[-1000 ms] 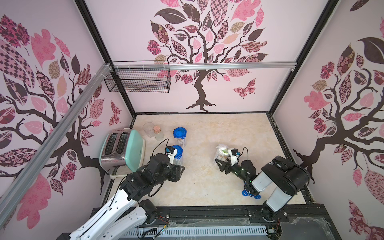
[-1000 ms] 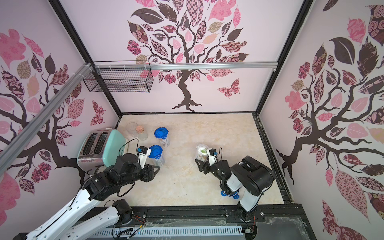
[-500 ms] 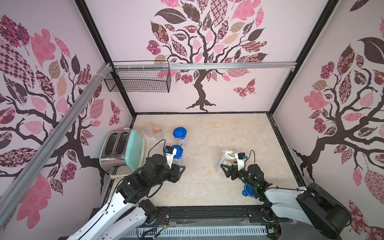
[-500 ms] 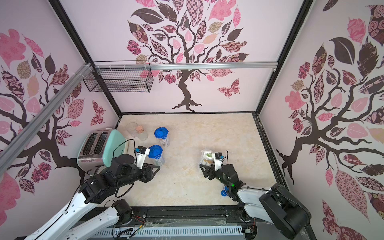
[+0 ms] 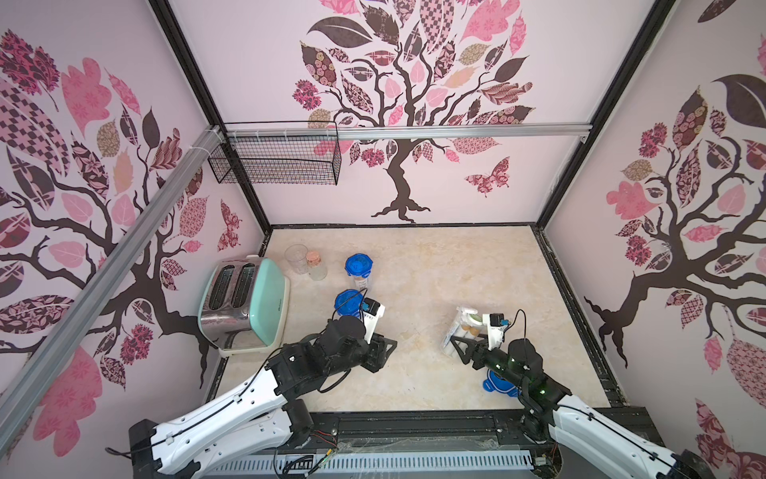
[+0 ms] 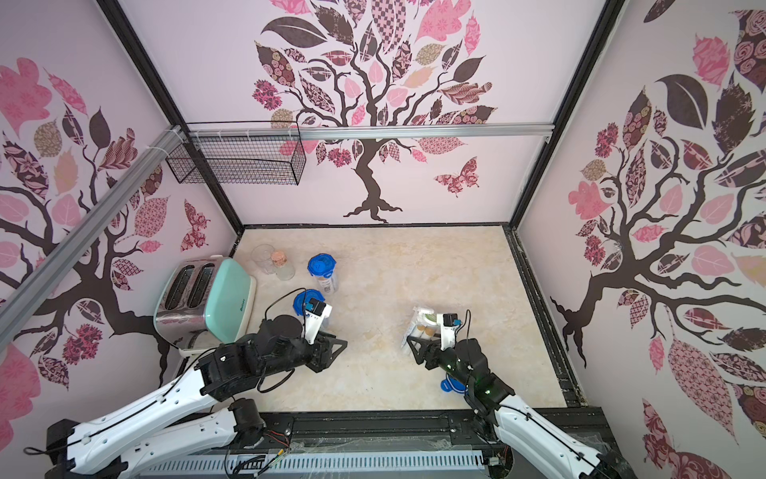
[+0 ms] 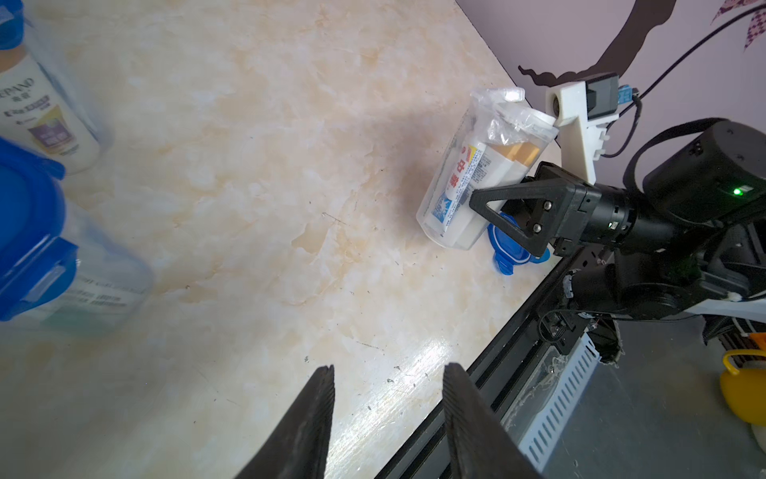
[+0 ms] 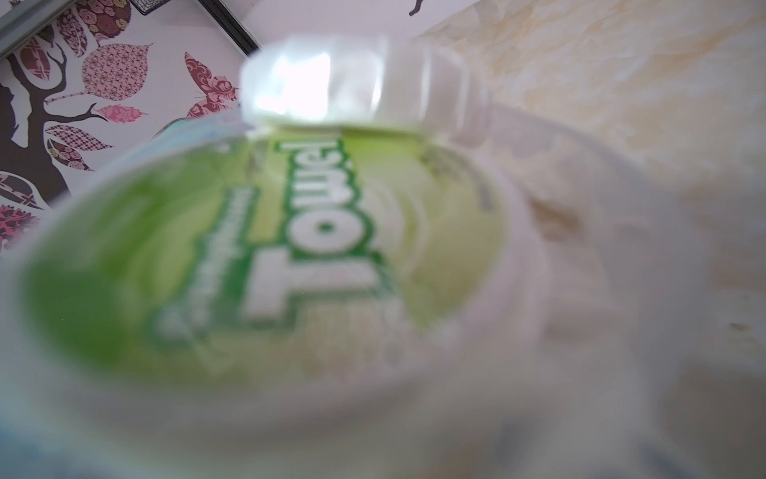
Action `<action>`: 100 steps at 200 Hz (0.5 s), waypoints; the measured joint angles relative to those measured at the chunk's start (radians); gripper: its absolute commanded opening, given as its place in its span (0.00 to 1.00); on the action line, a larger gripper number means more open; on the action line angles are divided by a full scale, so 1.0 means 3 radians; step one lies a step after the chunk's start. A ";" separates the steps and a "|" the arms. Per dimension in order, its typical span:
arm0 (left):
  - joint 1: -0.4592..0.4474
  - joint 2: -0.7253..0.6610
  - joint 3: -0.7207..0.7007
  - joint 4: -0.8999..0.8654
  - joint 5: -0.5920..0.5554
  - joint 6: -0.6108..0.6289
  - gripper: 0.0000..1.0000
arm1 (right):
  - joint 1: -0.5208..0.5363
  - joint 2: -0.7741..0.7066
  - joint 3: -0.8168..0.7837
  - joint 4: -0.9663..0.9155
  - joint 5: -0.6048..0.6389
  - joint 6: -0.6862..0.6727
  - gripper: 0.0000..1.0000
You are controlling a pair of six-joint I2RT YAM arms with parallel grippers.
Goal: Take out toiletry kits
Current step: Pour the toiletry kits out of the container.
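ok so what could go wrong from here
The right end effector grips the open canister tilted, with a clear packet poking out of its mouth; the toiletry kit could tumble out, or the smooth wall could slip.
The loose blue lid lies under the right arm near the table edge; it may get knocked off.
The left end effector, open, sits beside a closed canister and could bump it.

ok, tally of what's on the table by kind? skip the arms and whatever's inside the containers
Lidded canisters: 2
Open canister, toiletry kit inside: 1
Loose blue lid: 1
Toaster: 1
Cork-stoppered jar: 1
Clear cup: 1
Total: 7
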 measured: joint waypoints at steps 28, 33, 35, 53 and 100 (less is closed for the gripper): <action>-0.0027 0.0095 -0.0057 0.0191 0.0004 0.0006 0.47 | 0.0000 0.0017 0.0000 -0.0249 -0.0001 0.0183 0.68; -0.0027 0.0107 -0.0067 0.0224 0.0005 0.0006 0.47 | 0.0000 0.0025 0.0000 -0.0281 -0.0003 0.0221 0.68; -0.0027 0.0114 -0.0072 0.0238 0.0005 0.0010 0.47 | 0.0000 0.0031 0.0000 -0.0296 -0.0001 0.0237 0.68; -0.0027 0.0169 -0.0100 0.0327 0.0009 0.0024 0.47 | -0.0001 0.0072 0.0004 -0.0361 0.0003 0.0341 0.68; -0.0027 0.0263 -0.0189 0.0474 0.0031 0.0084 0.47 | -0.0001 0.0214 0.0078 -0.0399 0.0015 0.0600 0.69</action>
